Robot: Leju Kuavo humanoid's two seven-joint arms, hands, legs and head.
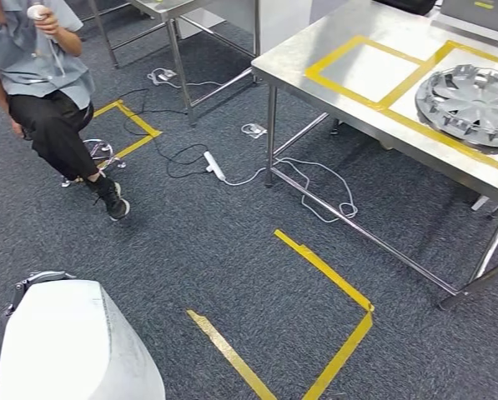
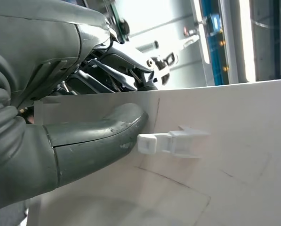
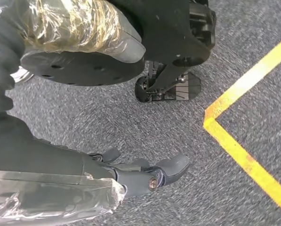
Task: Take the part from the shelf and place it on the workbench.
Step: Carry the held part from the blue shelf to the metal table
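The white part [image 1: 76,342], a large curved panel, sits at the near left of the head view, gripped by the left hand [image 2: 78,136], whose thumb presses flat on its surface beside a small white clip [image 2: 171,142]. The right hand [image 3: 139,174] hangs over grey carpet near yellow floor tape [image 3: 245,155], fingers loosely extended, holding nothing. The steel workbench [image 1: 359,117] stands far right, carrying a silver hubcap [image 1: 470,104]. A seated person [image 1: 44,83] is far left.

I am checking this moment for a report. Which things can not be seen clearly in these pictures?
- White part: head view, cut by the bottom edge; full shape unknown.
- Left hand: left wrist view, its thumb lies on the part; the dark fingers are behind the part.
- Wheel cover: head view, cut by the right edge.
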